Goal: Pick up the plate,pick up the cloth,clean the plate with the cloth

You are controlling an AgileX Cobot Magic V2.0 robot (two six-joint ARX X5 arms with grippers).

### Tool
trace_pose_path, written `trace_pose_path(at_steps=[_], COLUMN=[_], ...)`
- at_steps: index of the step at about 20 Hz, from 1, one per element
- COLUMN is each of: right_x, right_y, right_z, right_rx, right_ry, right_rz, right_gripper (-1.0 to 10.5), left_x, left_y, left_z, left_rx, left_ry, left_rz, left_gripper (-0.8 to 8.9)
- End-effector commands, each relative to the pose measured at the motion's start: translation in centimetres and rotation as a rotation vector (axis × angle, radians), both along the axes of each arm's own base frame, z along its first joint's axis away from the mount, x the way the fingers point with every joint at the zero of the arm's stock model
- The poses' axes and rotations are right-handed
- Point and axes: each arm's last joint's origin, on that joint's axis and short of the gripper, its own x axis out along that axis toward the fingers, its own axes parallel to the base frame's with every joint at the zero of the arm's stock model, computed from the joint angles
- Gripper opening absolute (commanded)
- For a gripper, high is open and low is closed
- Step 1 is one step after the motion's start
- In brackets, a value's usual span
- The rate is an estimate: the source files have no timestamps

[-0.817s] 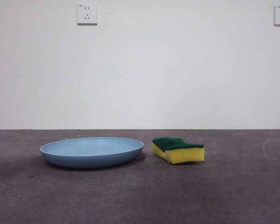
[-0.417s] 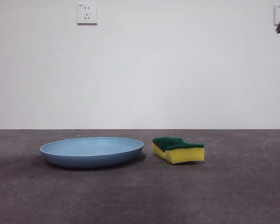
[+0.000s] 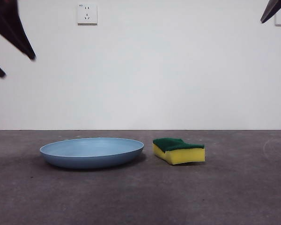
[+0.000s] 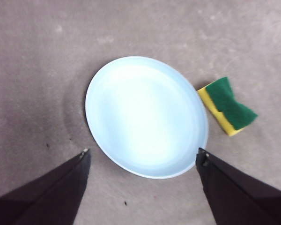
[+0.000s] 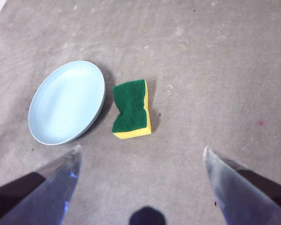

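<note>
The light-blue plate [image 3: 92,152] lies flat on the grey table, left of centre, and shows whole in both wrist views [image 4: 146,116] [image 5: 67,101]. Just to its right lies the cloth [image 3: 179,150], a yellow sponge with a green top [image 4: 227,106] [image 5: 131,108], a small gap apart from the plate. My left gripper [image 4: 143,152] hangs open high above the plate; its dark jaws show at the front view's top left [image 3: 11,42]. My right gripper [image 5: 141,150] is open too, high above the table on the sponge's side, with only a tip at the top right [image 3: 273,10].
Bare grey table [image 3: 234,192] runs in front of and around both things. A white wall with two sockets [image 3: 87,14] stands behind the table's far edge.
Both arms have come down into the front view: the left gripper's jaws now show large at the top left, the right one's tip at the top right. Plate and sponge have not moved.
</note>
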Motion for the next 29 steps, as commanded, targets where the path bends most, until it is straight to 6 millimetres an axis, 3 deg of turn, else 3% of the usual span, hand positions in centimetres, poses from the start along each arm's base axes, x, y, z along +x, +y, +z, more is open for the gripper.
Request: trace_pose_path(at_steps=[1,8,12,16,21,26,29], right_x=[0.0,-0.1,-0.1,-0.1,-0.1,-0.1,0.1], right_y=[0.0,0.0,0.0,0.0,0.0,0.0,0.1], right_z=[0.1,0.0,0.0,0.0,0.0,0.0,-0.1], right_rx=[0.007,0.006,0.005,0.004,0.004,0.004,-0.005], right_ry=[0.006,0.021,0.022,0.022,0.022,0.022,0.010], right_rz=[-0.002,-0.003,-0.003,-0.005,-0.005,-0.005,0.012], right_gripper=[4.4,4.4,4.4,4.4,4.4,4.4,4.4], left_x=[2.2,9.9,12.6,13.4,13.8,13.8,13.8], left_y=[-0.3,-1.2,-1.8,-2.6,-3.3,-3.9,-3.9], left_z=[-1.7,-4.8,-7.2,-9.8,-11.3,-11.8,-11.5], left_rx=[0.006,0.056,0.081,0.115,0.118,0.154,0.164], left_ry=[0.058,0.202,0.278,0.328,0.349,0.337,0.325], left_rz=[0.002,0.017,0.014,0.009,-0.010,-0.070,-0.085], left_gripper=[3.77,3.74,3.73,3.73,3.51,0.15,-0.08])
